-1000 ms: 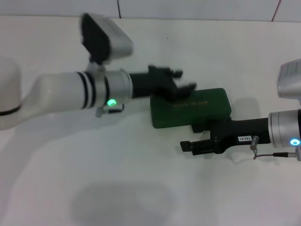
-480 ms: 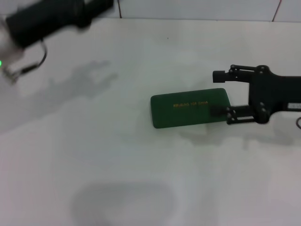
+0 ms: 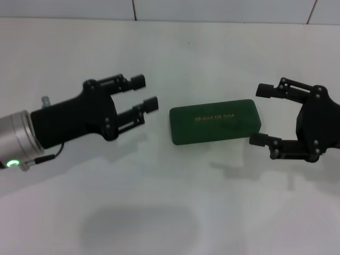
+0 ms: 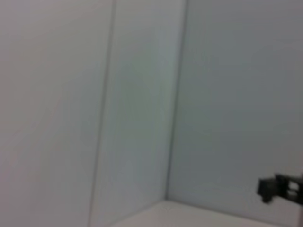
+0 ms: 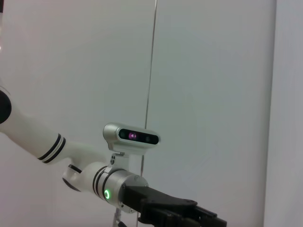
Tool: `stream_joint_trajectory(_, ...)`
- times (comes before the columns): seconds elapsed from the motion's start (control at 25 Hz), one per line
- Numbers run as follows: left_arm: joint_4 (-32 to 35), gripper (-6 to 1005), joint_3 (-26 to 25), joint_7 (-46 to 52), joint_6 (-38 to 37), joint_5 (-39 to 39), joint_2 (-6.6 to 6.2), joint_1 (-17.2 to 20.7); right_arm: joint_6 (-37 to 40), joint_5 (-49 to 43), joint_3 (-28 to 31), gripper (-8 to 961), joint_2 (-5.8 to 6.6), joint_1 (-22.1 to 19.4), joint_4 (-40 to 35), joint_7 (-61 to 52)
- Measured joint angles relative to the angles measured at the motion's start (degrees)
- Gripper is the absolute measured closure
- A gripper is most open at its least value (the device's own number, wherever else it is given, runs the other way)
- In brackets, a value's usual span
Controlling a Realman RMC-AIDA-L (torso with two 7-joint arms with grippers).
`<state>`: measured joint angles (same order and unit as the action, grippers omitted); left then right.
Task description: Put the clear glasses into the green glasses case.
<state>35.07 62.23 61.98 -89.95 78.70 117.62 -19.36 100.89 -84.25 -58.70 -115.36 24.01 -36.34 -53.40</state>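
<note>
The green glasses case [image 3: 215, 121] lies shut on the white table, its gold-lettered lid facing up. My left gripper [image 3: 144, 92] is open just left of the case, fingers pointing at its left end, nothing between them. My right gripper [image 3: 260, 115] is open at the case's right end, its fingers [image 3: 264, 90] spread wider than the case's end and apart from it. The clear glasses do not show in any view. The right wrist view shows my left arm's wrist camera [image 5: 132, 136] and the left gripper [image 5: 175, 210] below it.
The table's back edge meets a white tiled wall [image 3: 212, 9]. A faint grey shadow [image 3: 138, 228] lies on the table near the front. The left wrist view shows white wall panels and a dark piece of the right gripper [image 4: 279, 188].
The left arm swung off the case to the far back left, then came back to the case's left end, open. The right gripper drew back from the case's right end.
</note>
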Motion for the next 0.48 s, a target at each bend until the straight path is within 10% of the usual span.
stream_joint_trajectory(0.48,-0.2,438,0.1,-1.1,-0.2,2.6,0.24,-0.3,-0.3,-0.1,-0.4,113,-0.16,-0.1,0.9,0.4)
